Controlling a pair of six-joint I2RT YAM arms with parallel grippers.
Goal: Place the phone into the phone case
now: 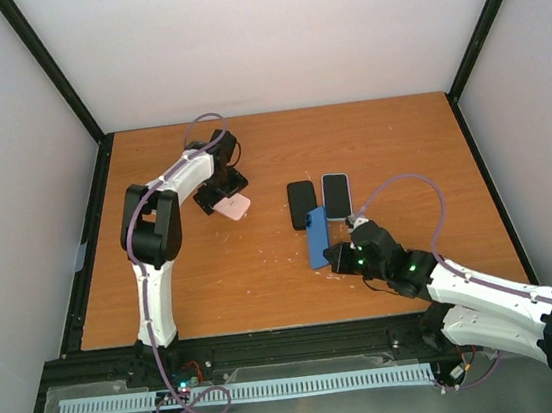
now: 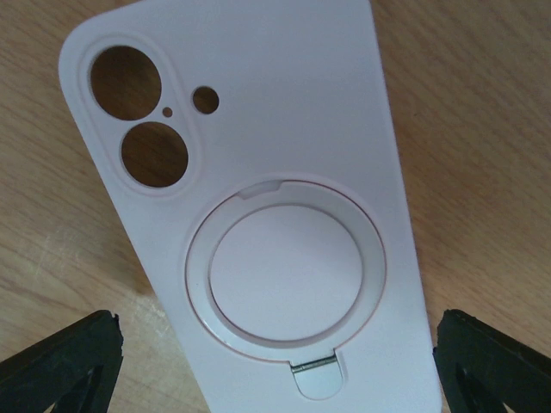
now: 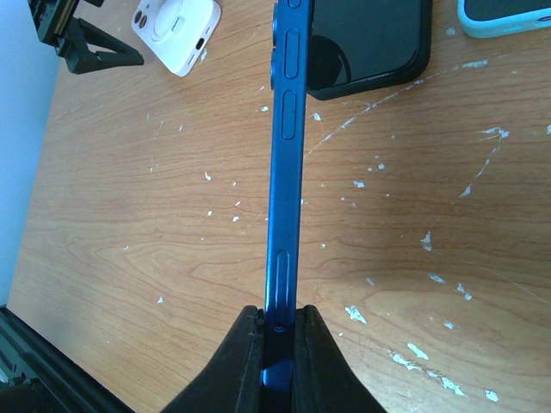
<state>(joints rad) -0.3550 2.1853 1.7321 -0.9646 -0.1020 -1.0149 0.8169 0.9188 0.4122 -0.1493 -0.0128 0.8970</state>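
Note:
A white phone case [image 2: 284,215] lies back up on the table, with camera cut-outs and a round ring stand. My left gripper [image 2: 275,379] hovers right over it, open, its black fingertips [image 2: 60,366] wide on either side of the case, not touching it. In the top view the case [image 1: 235,207] lies just under that gripper [image 1: 222,195]. My right gripper [image 3: 277,344] is shut on one end of a blue phone [image 3: 284,172], which has its back turned up and points away from me. The top view shows the blue phone [image 1: 316,239] in front of the right gripper [image 1: 338,257].
A black phone or case [image 1: 302,204] and a dark-screened phone with a light blue rim [image 1: 336,196] lie side by side just beyond the blue phone. Both show in the right wrist view, the black one [image 3: 370,43] and the light blue one [image 3: 504,15]. White flecks mark the wooden table [image 1: 400,151].

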